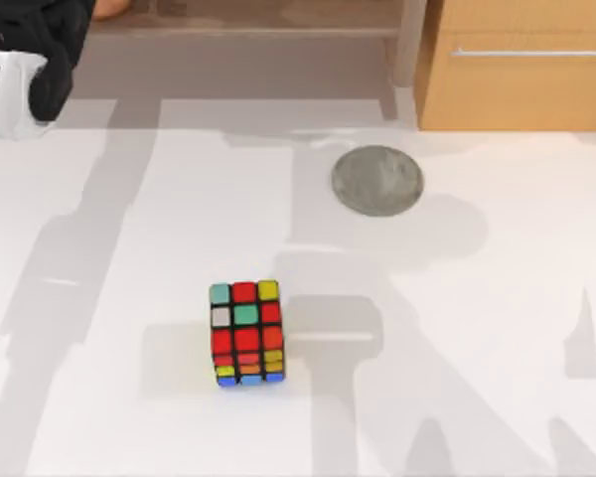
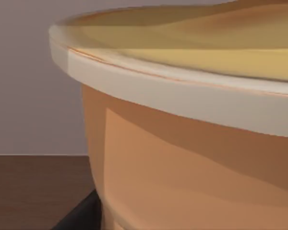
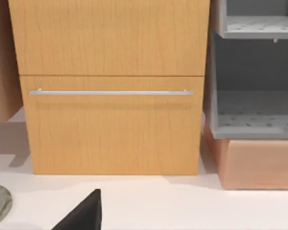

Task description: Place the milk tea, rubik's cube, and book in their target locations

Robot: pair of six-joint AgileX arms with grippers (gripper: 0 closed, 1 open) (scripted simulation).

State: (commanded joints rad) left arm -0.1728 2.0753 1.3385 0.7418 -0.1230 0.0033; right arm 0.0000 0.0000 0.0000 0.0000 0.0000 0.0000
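The milk tea (image 2: 192, 158), an orange cup with a pale rim and creamy top, stands very close in the left wrist view; a sliver of it (image 1: 109, 8) shows at the top view's top edge, towards the left. My left gripper (image 1: 68, 28) is right at the cup, a dark part of it beside the cup's lower side. The rubik's cube (image 1: 245, 333) sits alone on the white table, left of centre. My right gripper (image 3: 134, 223) hangs open, facing the wooden drawer unit, with nothing in it. The book is out of view.
A grey round coaster (image 1: 377, 180) lies on the table towards the back right. A wooden drawer unit (image 1: 521, 70) with a metal handle (image 3: 110, 92) stands at the back right, grey shelf compartments (image 3: 257, 108) beside it. A wooden shelf (image 1: 248, 20) runs along the back.
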